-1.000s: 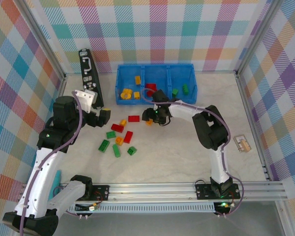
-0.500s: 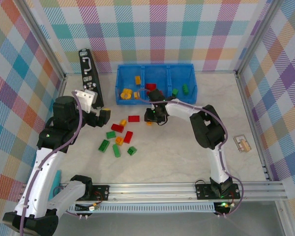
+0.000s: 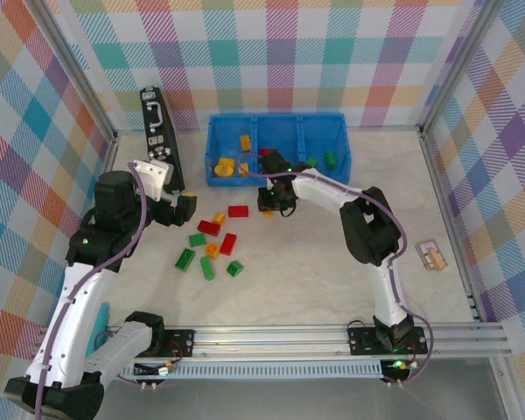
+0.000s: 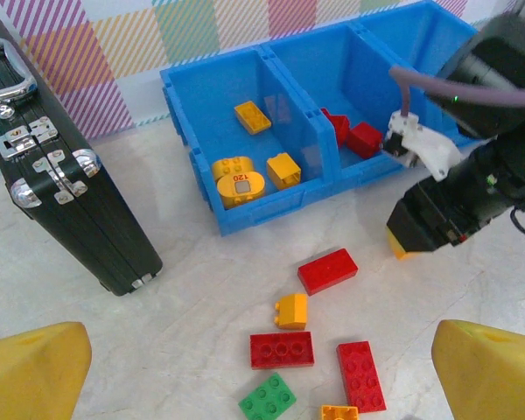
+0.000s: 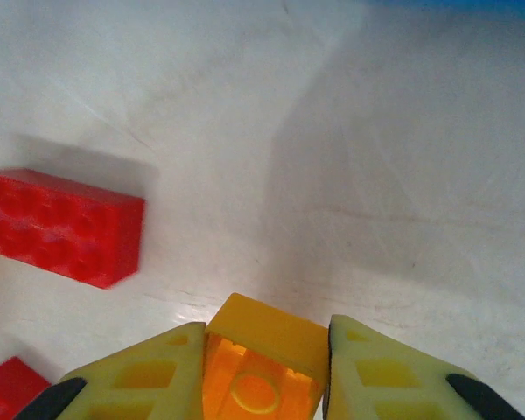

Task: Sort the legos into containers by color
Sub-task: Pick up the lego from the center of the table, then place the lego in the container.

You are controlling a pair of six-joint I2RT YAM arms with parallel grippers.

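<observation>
One small orange brick pinched in the right jaws, clamped down tight on it, low over the pale counter and just beside the near wall of the blue bin. Hard to tell whether lifted clear or touching. Left jaws spread wide, holding nothing, hanging near the black case and beside the loose pile.

Biggest worry: a shallow grip. Brick poking out past the yellow fingertips, glossy hard plastic against smooth pads, so could probably twist or squirt out on the lift.

Second worry: clipping that near wall on the way over, with so little room between brick and bin.

Third: wrong slot. Yellow and orange bits in the left compartment, red in the middle, green on the right. Sitting roughly in line with the divider between left and middle, so easy to drift sideways and land orange among the reds. Might also bounce back out, being light and rigid.

Materials: shiny moulded plastic bricks, blocky, round studs, crisp corners, with one red brick lying flat nearby. Bin thin-walled and rigid, with square pockets. Counter smooth, faintly marbled, likely slippery. Case hard-shelled, with a silver handle.
</observation>
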